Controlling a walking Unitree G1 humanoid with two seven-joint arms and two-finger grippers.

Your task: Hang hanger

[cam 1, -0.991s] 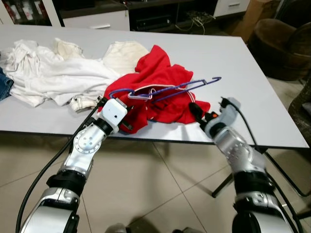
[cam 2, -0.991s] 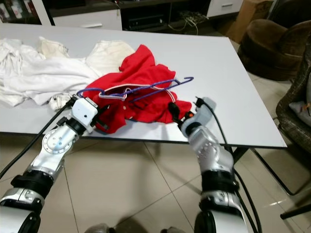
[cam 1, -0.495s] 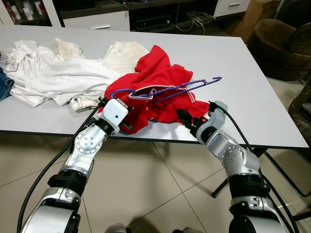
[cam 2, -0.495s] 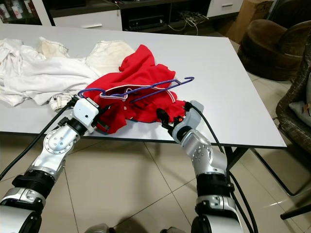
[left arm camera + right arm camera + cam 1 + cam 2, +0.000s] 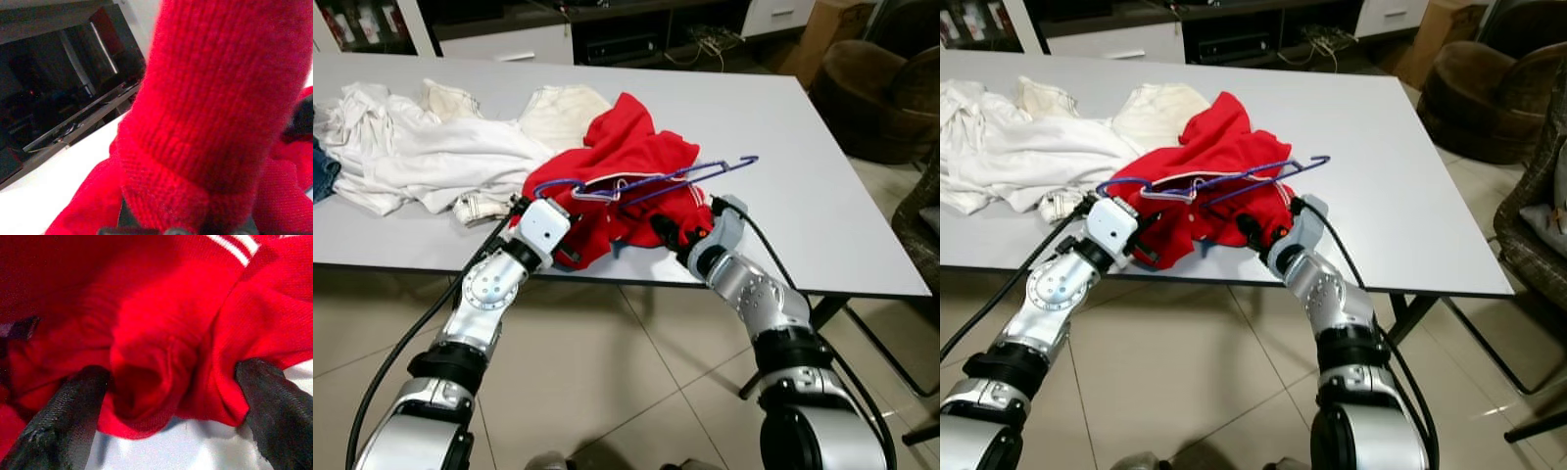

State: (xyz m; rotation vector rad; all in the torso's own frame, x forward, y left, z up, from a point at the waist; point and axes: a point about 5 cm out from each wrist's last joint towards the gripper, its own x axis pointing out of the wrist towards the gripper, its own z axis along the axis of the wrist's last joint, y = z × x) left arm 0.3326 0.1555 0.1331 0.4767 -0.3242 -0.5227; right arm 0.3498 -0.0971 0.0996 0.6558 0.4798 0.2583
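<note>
Your right gripper (image 5: pixel 166 416) has slid in leftward along the table (image 5: pixel 822 196) edge since a second ago and now sits at the near hem of the red sweater (image 5: pixel 636 162), fingers (image 5: pixel 68 411) spread wide with a fold of red knit bunched between them. Your left gripper (image 5: pixel 570 257) is buried in the sweater's near-left corner, and you can't tell whether its fingers are apart or together. The purple hanger (image 5: pixel 651 181) lies threaded through the sweater just beyond both grippers, shoulder end poking out beyond the right one, with the white clothes (image 5: pixel 421 147) heaped off beyond the left one.
</note>
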